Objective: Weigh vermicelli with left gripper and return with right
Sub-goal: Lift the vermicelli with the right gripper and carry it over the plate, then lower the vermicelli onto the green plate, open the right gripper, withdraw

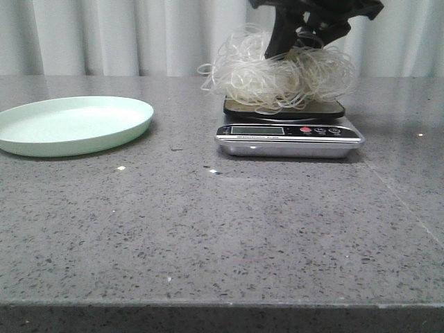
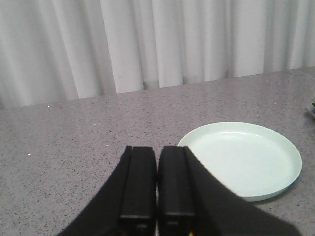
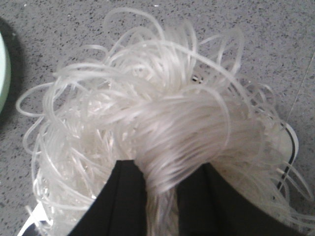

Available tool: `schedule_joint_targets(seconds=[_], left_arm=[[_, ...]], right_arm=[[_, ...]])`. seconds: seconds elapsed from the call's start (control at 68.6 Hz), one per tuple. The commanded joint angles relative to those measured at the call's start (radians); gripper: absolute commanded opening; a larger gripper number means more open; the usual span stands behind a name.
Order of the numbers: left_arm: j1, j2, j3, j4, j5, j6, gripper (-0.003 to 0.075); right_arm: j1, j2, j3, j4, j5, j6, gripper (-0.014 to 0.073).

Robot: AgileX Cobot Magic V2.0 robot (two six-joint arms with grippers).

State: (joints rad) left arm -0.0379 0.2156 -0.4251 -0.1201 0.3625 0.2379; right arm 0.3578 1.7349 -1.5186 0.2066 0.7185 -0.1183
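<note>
the grey speckled worktop [image 1: 229,229] carries three things: the pale green plate [image 1: 73,125] toward 9 o'clock, lying bare, the scale [image 1: 289,135] toward 1 o'clock, and the vermicelli [image 1: 277,69] heaped on the scale's dark platform, wider than the platform so its loops hang past the edge on both sides.

the vermicelli looks very light and springy, a loose nest of thin glassy strands. it probably compresses readily under the gripper, and single wisps may slip free or snag on the scale's edge when lifted. the best hold is likely through the dense middle of the mass, where many strands bunch together, rather than on the outer loops.

the right gripper [image 3: 162,196] is down in that middle from above, its fingers [image 3: 125,201] pinching a thick bundle of strands between them. the left gripper [image 2: 157,187] hangs near the plate with its fingers pressed together and nothing in it.

hard to make out: the scale's display [image 1: 257,130] is too small to read, so the weight is unknown. in the front view the right arm is cut off at the picture's upper edge, and the noodles hide the fingertips. whether the mass rests on the platform or is already raised off it cannot be told.
</note>
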Motion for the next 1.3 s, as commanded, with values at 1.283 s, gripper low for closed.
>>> schedule_joint_targets(seconds=[1.283], left_arm=[[0.002, 0.01, -0.025, -0.01, -0.075, -0.01, 0.0137]], right_arm=[[0.424, 0.26, -0.434, 0.036, -0.196, -0.004, 0.015]])
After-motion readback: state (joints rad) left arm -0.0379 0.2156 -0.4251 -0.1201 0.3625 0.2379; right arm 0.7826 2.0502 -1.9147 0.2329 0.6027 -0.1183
